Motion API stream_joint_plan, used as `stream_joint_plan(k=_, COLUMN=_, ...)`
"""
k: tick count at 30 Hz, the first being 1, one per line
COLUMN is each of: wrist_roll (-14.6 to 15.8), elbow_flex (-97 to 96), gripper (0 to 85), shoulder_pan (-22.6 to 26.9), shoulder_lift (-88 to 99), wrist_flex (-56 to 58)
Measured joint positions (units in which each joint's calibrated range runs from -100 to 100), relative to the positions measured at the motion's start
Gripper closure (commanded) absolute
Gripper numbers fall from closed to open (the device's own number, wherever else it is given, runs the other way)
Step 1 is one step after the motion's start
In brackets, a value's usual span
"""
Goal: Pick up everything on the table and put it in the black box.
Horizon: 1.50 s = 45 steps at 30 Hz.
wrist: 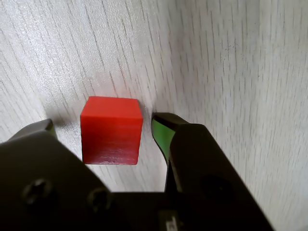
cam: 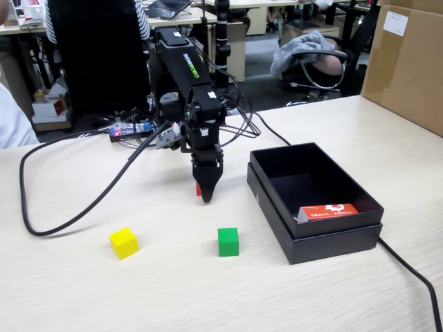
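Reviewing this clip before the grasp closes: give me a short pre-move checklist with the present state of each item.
1. Red cube sits between the jaws of the gripper: ok.
2. Jaws apart, gaps showing on both sides of the cube: ok.
3. Fingertips down at table level: ok.
4. Black box open on top, floor space free beside the orange-red carton: ok.
5. Yellow cube and green cube clear of the gripper: ok.

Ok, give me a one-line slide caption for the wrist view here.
Open gripper straddling the red cube on the pale wood-grain table, jaws on either side, not yet closed.
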State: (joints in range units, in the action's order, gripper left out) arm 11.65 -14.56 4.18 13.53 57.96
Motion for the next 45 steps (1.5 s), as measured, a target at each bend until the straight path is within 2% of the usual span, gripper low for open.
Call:
stream_joint_plan(k=5, wrist_roll=-0.5, elbow_flex=0.3, gripper=63.2, shoulder_pan=0.0, shoulder_lift=-0.1, wrist_flex=-0.9)
stream_joint_plan(k=8, wrist_roll=-1.1, elbow_flex=1.1, gripper=77.4, shoulder_pan=0.0, shoulder_lift=-0.1, wrist_flex=-1.2)
stream_joint_plan(k=11, wrist_roll=-1.8, elbow_flex=1.1, gripper=82.1, shoulder_pan=0.0, shoulder_lift=0.0, wrist_flex=-1.2)
stream_joint_plan(k=19, wrist_roll=-3.0, elbow_flex=0.0, gripper=84.6, shoulder_pan=1.2, shoulder_lift=7.5, wrist_flex=-1.2)
stream_joint_plan(k=25, wrist_roll=-3.0, elbow_flex=-1.6, gripper=84.6, shoulder_pan=7.4, shoulder_lift=28.0, wrist_flex=-0.9)
stream_joint_plan(k=32, wrist_roll=-2.9, elbow_flex=11.6, gripper=84.6, shoulder_pan=12.6, shoulder_lift=31.6, wrist_flex=-0.4)
stream_joint_plan(k=35, wrist_roll=-2.5, elbow_flex=19.5, gripper=84.6, shoulder_pan=14.2, shoulder_lift=25.4, wrist_flex=-0.4)
stream_joint_plan(k=39, wrist_roll=-1.3, elbow_flex=42.9, gripper=84.6, shoulder_pan=15.4, shoulder_lift=-3.6, wrist_flex=-0.1)
stream_joint_plan(k=45, wrist_roll=-0.9, elbow_flex=48.2, gripper=84.5, shoulder_pan=14.7, shoulder_lift=-24.2, wrist_flex=0.0)
